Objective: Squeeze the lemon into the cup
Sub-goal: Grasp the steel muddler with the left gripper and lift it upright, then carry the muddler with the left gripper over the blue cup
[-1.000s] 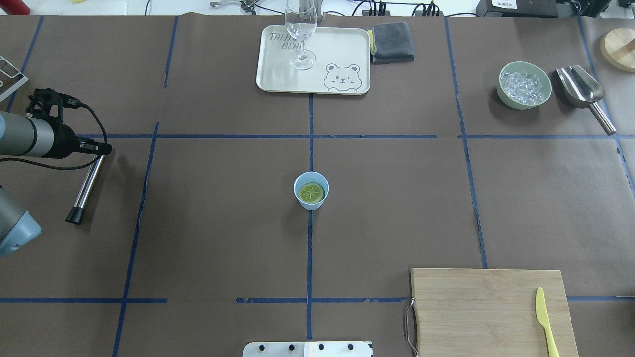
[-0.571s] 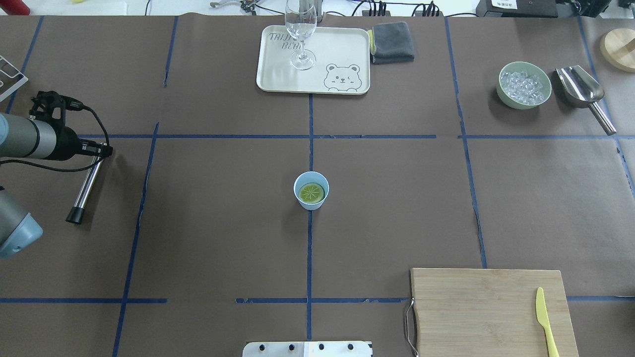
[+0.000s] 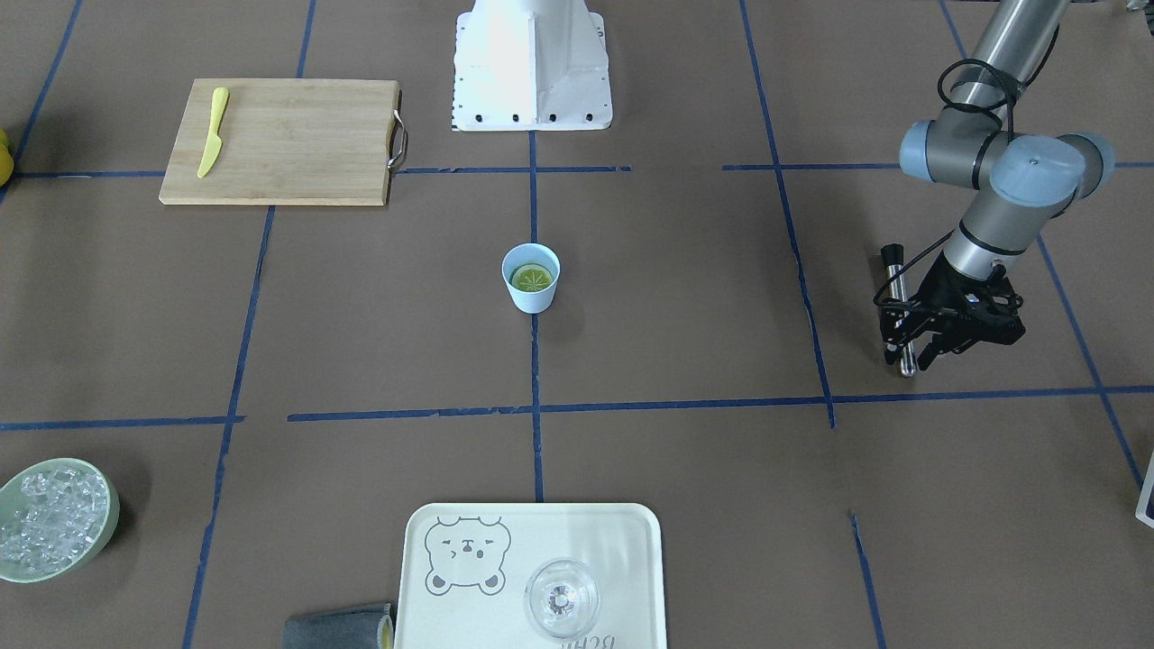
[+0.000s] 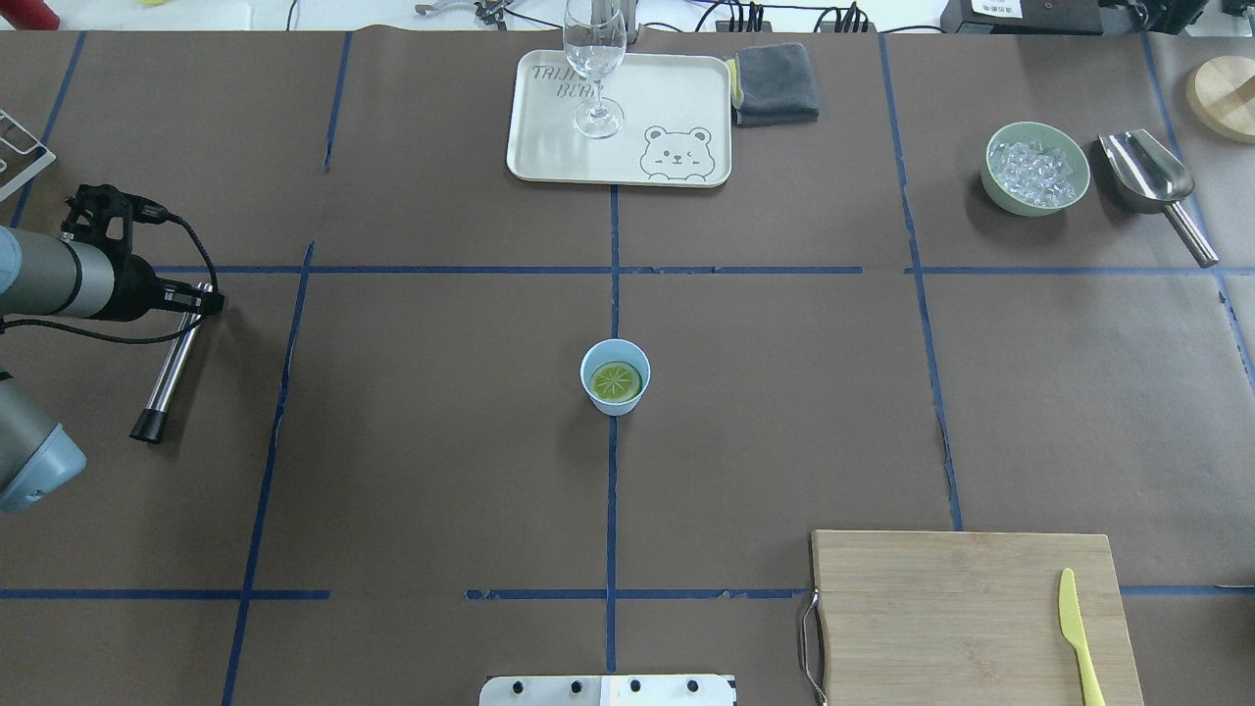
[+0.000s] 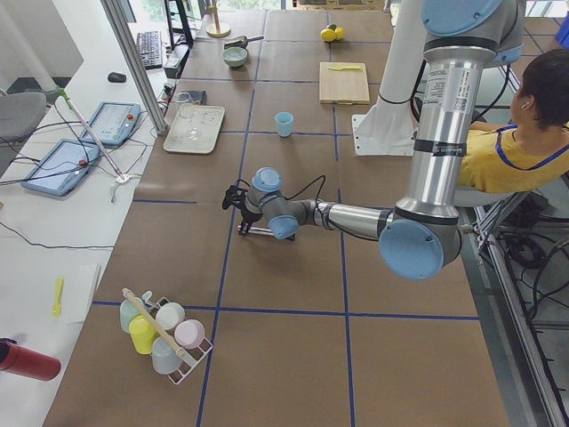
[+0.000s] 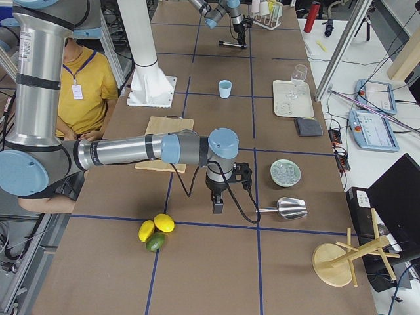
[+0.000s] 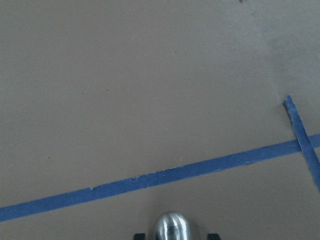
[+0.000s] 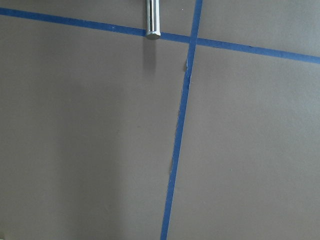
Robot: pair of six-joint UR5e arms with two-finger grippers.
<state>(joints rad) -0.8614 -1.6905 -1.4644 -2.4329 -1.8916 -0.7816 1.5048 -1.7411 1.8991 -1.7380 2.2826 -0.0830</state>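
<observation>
One cup [image 3: 532,299] stood mid-bench with the lemon [image 3: 532,278] lying flat inside it (front view). Overhead: the far-edge tray [image 4: 549,147] read "TRU…"; the left gripper [image 4: 208,300], near the left edge, was at a steel rod's [image 4: 172,368] end, grip undeterminable. Right side: the right gripper [image 6: 216,207], open and empty.

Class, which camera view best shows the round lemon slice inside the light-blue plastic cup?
Overhead exterior: the round lemon slice lies face-up in the light-blue plastic cup, segment lines plain. Front-facing shows it smaller; the side views show only the cup; wrist views miss both.
</observation>
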